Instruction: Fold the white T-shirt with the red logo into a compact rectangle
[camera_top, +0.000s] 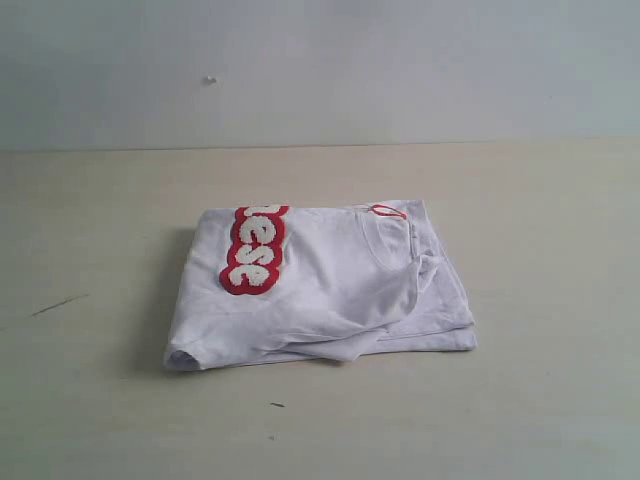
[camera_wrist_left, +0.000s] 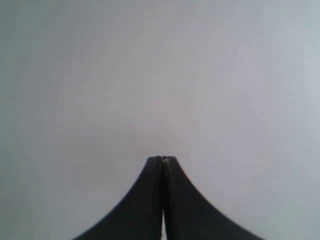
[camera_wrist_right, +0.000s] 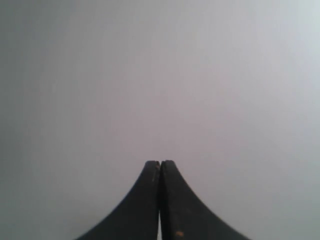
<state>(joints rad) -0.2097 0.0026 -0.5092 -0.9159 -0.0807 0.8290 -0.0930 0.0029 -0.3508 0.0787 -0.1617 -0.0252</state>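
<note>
Black fingers fill the near edge of each wrist view. Your left gripper (camera_wrist_left: 162, 159) has its two jaws pressed flat together, with only a hairline seam between them and nothing caught in it. Your right gripper (camera_wrist_right: 160, 162) shows the same: jaws together, tips touching, holding nothing. Behind both you see only a plain, pale, blurred surface, so you cannot tell from these views where either one hangs over the scene.

In the exterior view, the white T-shirt with the red logo (camera_top: 320, 290) lies near the middle of the beige table (camera_top: 520, 400), folded into a rough, thick rectangle of several layers. Its right edges are staggered, and the front edge is looser, with a rumpled flap hanging over it. A rolled hem or sleeve end (camera_top: 185, 358) pokes out at the front left corner.

The red logo (camera_top: 254, 250) sits on the top layer toward the left and runs from the back edge toward you, turned sideways; you can read the fuzzy white letters "ese". The ribbed neckline (camera_top: 392, 245) curves on the right part of the top layer, and a small red-orange neck tag (camera_top: 388, 211) shows at the back edge beside it.

A tiny dark speck (camera_top: 277, 405) lies on the table in front of the shirt, and a thin dark streak (camera_top: 58, 305) lies well to its left. A grey wall (camera_top: 400, 70) stands behind.
</note>
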